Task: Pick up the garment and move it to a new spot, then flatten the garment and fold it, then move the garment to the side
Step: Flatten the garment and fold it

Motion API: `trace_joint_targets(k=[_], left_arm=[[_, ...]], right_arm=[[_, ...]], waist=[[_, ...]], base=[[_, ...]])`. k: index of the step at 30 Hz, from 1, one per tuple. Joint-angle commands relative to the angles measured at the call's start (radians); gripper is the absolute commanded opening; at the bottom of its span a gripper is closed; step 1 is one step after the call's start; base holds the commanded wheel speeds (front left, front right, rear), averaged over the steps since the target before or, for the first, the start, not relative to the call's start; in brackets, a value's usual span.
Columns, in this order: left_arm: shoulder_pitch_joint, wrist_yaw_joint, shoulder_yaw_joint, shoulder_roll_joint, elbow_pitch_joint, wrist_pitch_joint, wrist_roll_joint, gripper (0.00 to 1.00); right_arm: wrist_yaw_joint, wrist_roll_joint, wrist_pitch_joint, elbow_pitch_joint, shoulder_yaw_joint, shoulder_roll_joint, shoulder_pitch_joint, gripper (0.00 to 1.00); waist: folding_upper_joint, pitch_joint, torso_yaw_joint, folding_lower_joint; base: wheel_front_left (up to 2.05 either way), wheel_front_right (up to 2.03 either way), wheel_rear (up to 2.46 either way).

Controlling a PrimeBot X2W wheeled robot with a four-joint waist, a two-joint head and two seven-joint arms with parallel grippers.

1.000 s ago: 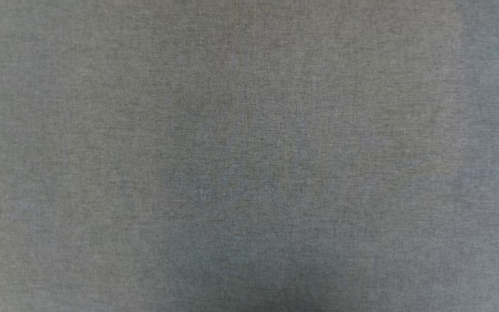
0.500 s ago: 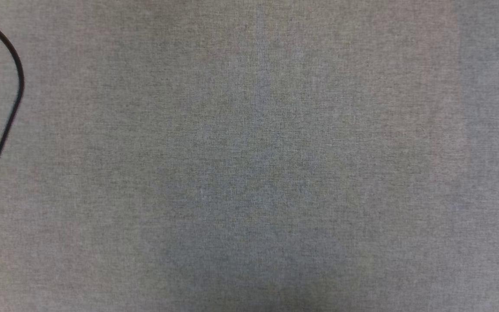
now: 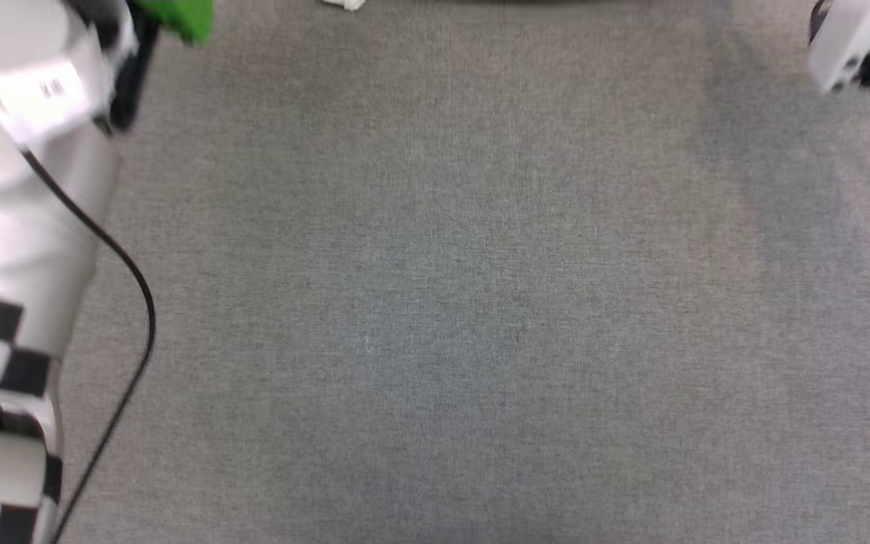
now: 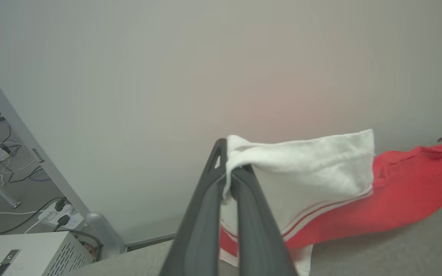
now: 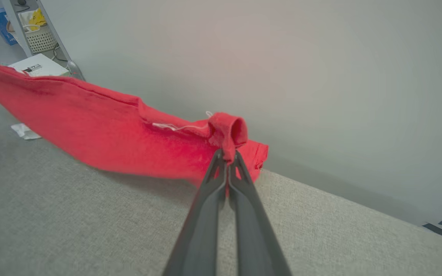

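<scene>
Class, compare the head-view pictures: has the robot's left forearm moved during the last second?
Yes. The left forearm has come in from the left edge over the grey surface; its black cable entered first.

Soft even light, head view motion-blurred at corners, faint shadows on grey surface, wrist views sharper

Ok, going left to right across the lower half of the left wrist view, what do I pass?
White vented box → power strip → left gripper, shut on the cloth → garment's white sleeve → garment's red body.
</scene>
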Motion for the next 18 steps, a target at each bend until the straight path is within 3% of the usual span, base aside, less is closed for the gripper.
trace_joint_targets(k=[1, 10, 18], left_arm=[[0.07, 0.003, 0.01, 0.007, -0.024, -0.005, -0.008, 0.0], [0.471, 0.029, 0.054, 0.05, -0.179, -0.006, -0.011, 0.0], [0.833, 0.08, 0.061, 0.088, -0.307, -0.006, -0.026, 0.0]], right_arm=[[-0.001, 0.02, -0.014, -0.015, 0.019, -0.011, 0.048, 0.0], [-0.001, 0.095, -0.054, -0.099, 0.127, -0.07, 0.271, 0.0], [-0.001, 0.147, -0.071, -0.195, 0.194, -0.145, 0.488, 0.0]], waist=[[-0.0001, -0.082, 0.011, 0.0], [-0.0001, -0.229, 0.021, 0.0], [-0.0001, -0.356, 0.015, 0.0]], base=[[0.0, 0.0, 0.0], [0.0, 0.0, 0.0], [0.0, 0.0, 0.0]])
